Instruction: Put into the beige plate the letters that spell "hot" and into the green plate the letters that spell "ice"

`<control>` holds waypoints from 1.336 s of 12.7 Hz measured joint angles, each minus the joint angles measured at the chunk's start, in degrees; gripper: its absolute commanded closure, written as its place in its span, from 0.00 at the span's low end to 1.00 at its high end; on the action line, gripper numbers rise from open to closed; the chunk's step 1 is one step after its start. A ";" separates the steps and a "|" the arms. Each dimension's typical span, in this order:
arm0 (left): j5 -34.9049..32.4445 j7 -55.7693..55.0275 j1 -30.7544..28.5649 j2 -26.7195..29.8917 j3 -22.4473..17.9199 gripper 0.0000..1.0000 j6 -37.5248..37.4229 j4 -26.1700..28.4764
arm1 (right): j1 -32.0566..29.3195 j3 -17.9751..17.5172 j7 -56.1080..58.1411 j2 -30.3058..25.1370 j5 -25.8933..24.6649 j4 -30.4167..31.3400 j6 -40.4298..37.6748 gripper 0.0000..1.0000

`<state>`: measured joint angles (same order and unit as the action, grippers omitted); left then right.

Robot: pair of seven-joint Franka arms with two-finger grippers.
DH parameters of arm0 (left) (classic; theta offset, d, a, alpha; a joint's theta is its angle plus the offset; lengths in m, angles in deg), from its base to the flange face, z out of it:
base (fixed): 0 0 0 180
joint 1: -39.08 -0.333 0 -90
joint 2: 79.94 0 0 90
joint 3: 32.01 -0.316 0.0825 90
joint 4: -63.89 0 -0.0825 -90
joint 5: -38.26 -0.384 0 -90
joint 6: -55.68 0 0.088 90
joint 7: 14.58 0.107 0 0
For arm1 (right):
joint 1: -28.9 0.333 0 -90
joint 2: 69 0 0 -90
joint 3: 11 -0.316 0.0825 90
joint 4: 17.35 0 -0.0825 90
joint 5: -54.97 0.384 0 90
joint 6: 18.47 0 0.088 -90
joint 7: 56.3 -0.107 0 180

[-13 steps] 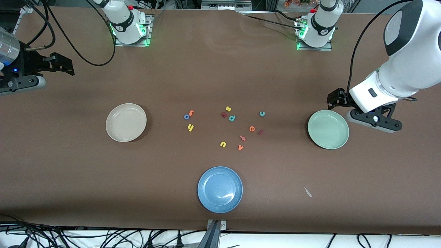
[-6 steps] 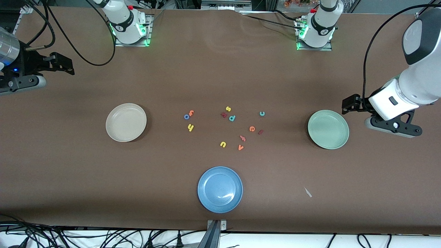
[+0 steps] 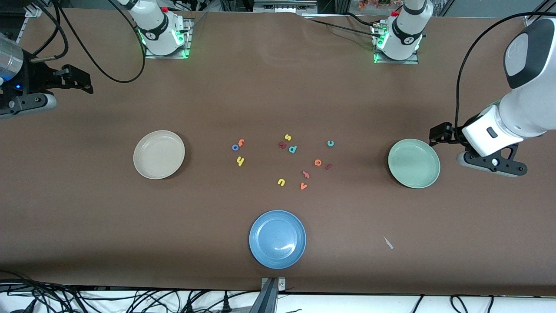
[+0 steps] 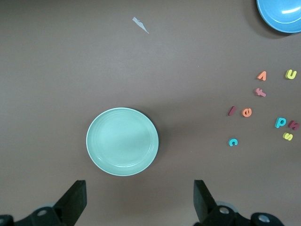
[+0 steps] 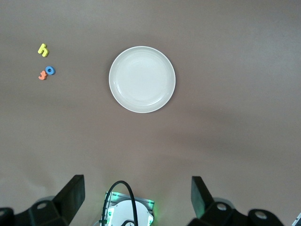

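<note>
Left wrist view | green plate (image 4: pixel 122 141) below open left claw (image 4: pixel 138 205)

The small foam letters (image 3: pixel 289 161) lie close together in the middle of the brown bench (image 3: pixel 87 217), so a pincer has little room between them. Wide bare bench lies between the letters and the round beige plate (image 3: pixel 159 154), the round green plate (image 3: pixel 414 163) and the round blue plate (image 3: pixel 277 239).

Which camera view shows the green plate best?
The left wrist view: the green plate lies whole, large and empty, centred beneath the camera. The front view shows it whole but smaller; the right wrist view does not show it.
</note>
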<state>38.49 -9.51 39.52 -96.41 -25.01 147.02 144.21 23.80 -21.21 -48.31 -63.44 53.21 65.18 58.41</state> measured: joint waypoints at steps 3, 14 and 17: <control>0.00 0.00 0.04 0.00 0.02 0.00 0.00 0.20 | 0.00 0.02 0.00 -0.08 0.60 0.00 0.00 0.00; 0.00 0.00 0.04 -0.22 0.02 0.00 0.00 0.36 | 0.00 0.24 0.00 -0.25 1.51 0.00 0.05 0.00; 0.00 0.00 0.04 -0.36 0.02 0.00 0.00 0.36 | 0.02 0.24 -2.17 -1.19 1.52 0.25 0.19 0.00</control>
<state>38.49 -9.51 39.56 -96.77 -24.99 147.02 144.57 23.82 -20.97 -50.48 -64.63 54.73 65.42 58.60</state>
